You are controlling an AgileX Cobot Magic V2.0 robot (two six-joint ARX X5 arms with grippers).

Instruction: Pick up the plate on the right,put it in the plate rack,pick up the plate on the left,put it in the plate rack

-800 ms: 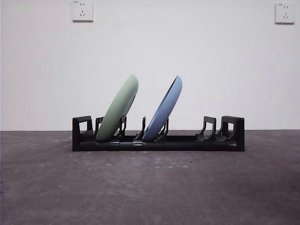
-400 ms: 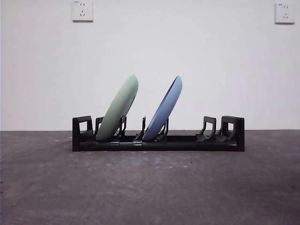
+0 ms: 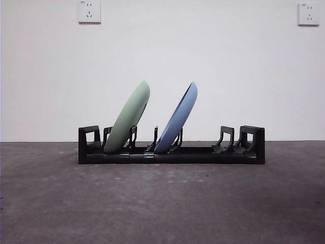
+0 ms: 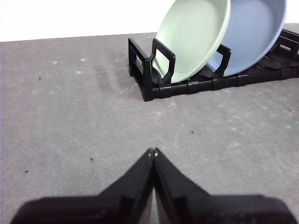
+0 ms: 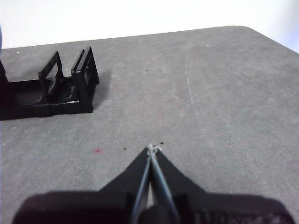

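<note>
Plates, pale green round one (image 3: 128, 118) and blue one (image 3: 177, 119), lean in the long black plastic plate rack (image 3: 203, 154); left gripper (image 4: 153, 151) and right gripper (image 5: 153, 148) both pinched closed, holding nothing.

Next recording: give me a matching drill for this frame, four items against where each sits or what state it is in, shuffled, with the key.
Column 1:
1. green plate
2. blue plate
3. left gripper
4. right gripper

Column 2:
A. shut, over bare table near the plate rack's empty end
B. leaning in the rack near its middle
C. shut, over bare table facing the end with the plates
D. leaning in the rack beside one end block

Pairs: 1-D, 2-B, 3-C, 4-A
</note>
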